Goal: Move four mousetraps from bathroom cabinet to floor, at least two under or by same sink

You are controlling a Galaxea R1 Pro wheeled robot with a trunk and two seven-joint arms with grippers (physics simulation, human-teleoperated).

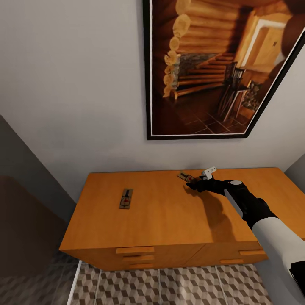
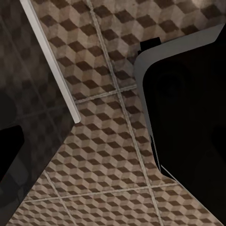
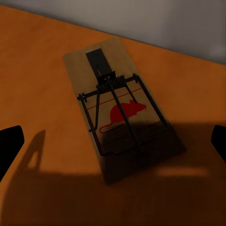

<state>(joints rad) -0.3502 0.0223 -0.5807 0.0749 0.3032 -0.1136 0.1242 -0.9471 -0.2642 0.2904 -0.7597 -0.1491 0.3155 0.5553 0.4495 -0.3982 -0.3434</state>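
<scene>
My right end effector (image 1: pixel 195 184) hangs spread over the mousetrap (image 3: pixel 121 113) near the back edge of the cabinet (image 1: pixel 169 216) top, nothing pinched, and I fear closing off-centre would skate the flat board toward the wall or trip its spring bar.

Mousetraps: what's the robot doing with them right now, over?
Right gripper open over the far trap, not gripping yet. Second trap flat on cabinet top, untouched. Left gripper over the floor. Nothing in the way.
</scene>
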